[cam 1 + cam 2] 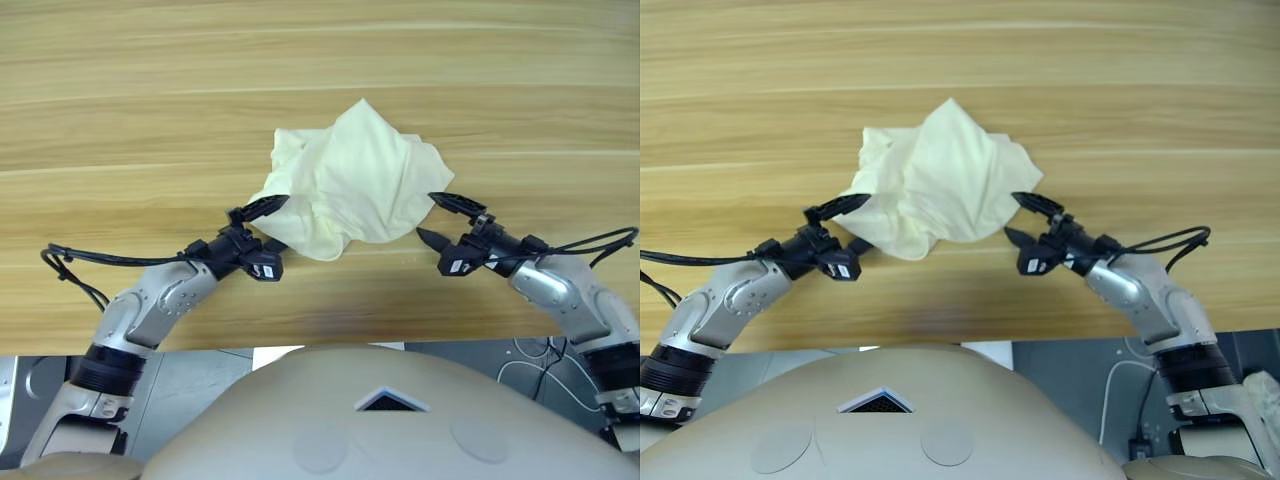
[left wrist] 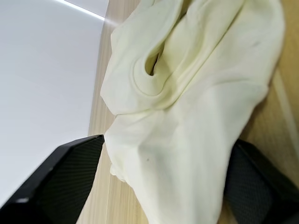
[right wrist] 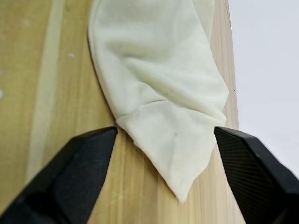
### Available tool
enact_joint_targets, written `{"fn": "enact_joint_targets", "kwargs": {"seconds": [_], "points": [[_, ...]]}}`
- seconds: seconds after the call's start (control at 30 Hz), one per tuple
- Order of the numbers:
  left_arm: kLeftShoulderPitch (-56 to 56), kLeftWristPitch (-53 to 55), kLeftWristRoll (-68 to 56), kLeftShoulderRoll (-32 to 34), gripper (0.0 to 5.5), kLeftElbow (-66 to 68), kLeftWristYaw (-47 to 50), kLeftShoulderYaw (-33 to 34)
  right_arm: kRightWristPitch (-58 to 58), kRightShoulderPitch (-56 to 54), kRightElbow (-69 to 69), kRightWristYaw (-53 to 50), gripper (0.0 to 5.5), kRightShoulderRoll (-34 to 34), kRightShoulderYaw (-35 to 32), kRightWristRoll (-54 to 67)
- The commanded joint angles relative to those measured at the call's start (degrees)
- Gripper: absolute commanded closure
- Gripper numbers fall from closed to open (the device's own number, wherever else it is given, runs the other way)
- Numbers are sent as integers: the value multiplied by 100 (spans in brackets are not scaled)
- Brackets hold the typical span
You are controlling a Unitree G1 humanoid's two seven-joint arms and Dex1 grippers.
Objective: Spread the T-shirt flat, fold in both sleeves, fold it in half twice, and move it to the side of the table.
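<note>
A pale yellow T-shirt [image 1: 350, 180] lies crumpled in a heap near the middle of the wooden table [image 1: 120, 120]. My left gripper [image 1: 266, 222] is open at the heap's near left edge, and a fold of the T-shirt [image 2: 182, 154] sits between its black fingers [image 2: 56, 177]. My right gripper [image 1: 440, 218] is open at the heap's right edge; a corner of the T-shirt [image 3: 173, 140] lies between its fingers [image 3: 79, 172] without being pinched.
The wooden table stretches wide to the left, right and far side of the shirt. Its near edge [image 1: 400, 340] runs beneath both arms. Black cables [image 1: 70, 262] trail from each wrist.
</note>
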Motion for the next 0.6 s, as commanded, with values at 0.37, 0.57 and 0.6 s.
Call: {"fn": "enact_joint_targets", "kwargs": {"seconds": [0.37, 0.57, 0.6], "points": [[137, 232, 167, 27, 135, 378, -197, -399, 101, -331, 639, 69, 164, 259, 754, -258], [99, 210, 56, 30, 135, 368, -132, -371, 61, -264, 540, 88, 164, 176, 820, -125], [96, 199, 18, 43, 141, 364, -142, -365, 61, -257, 543, 80, 179, 182, 827, -107]]}}
